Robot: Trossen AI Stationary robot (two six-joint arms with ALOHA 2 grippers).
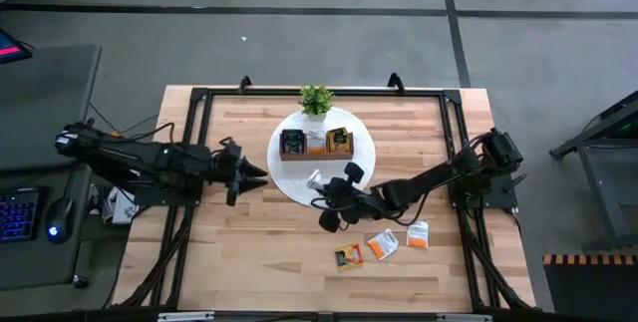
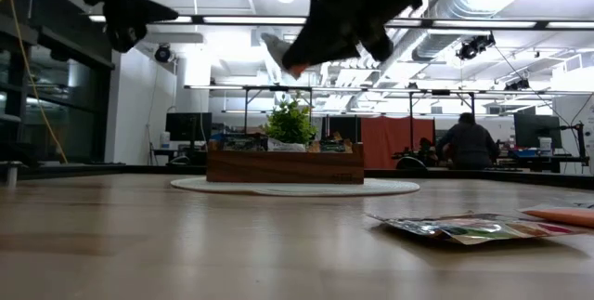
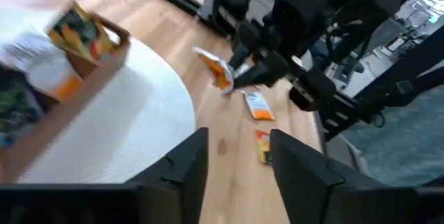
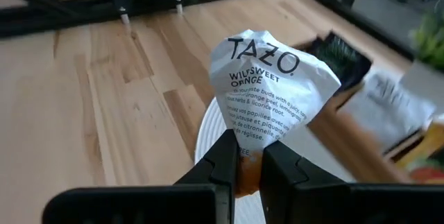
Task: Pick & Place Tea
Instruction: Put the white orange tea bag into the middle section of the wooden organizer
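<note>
R gripper (image 4: 243, 165) pinched shut on white sachet (image 4: 274, 96), carried in air at edge of round mat (image 1: 291, 184), just short of tray (image 1: 315, 153) — likely en route to a slot. Held by bottom edge, so label faces cam: "TAZO", "WILD SWEET ORANGE", small print below partly legible. Three more sachets (image 1: 382, 245) flat on table (image 1: 249, 252) nearby. L gripper (image 1: 249, 174) beside mat — fingers apart, empty, moving.

- High view looks straight down over the whole counter (image 1: 259, 262).
- Low view sits at counter height, facing the room.
- Both wrist views look closely forward; all share the wooden tray (image 1: 316, 155).
</note>
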